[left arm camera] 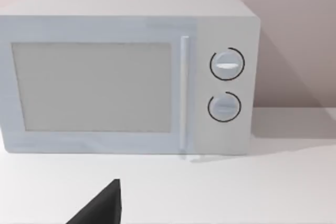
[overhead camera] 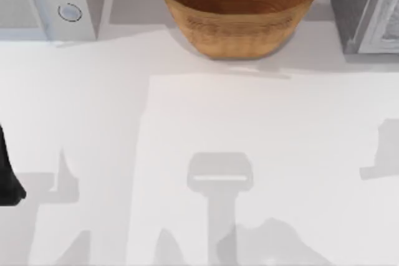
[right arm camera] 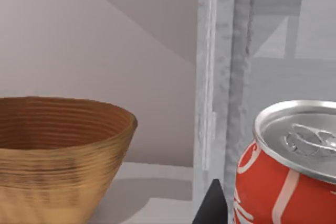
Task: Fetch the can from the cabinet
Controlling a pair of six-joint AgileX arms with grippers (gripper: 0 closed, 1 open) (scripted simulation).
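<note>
Can (right arm camera: 286, 166) upright beside cabinet (right arm camera: 226, 77)

White table (overhead camera: 262, 154), pinkish wall (left arm camera: 283, 35) — microwave (left arm camera: 126, 72), soft shadows

A rendered kitchen counter: a pale grey microwave oven with two round dials (overhead camera: 47, 1) stands at the back left of a plain white tabletop (overhead camera: 249, 154). To the microwave's right sits a ribbed, woven tan basket bowl (overhead camera: 239, 7), and right of that a grey cabinet (overhead camera: 361, 7) behind a red-and-white aluminium drink can (right arm camera: 286, 171).
</note>
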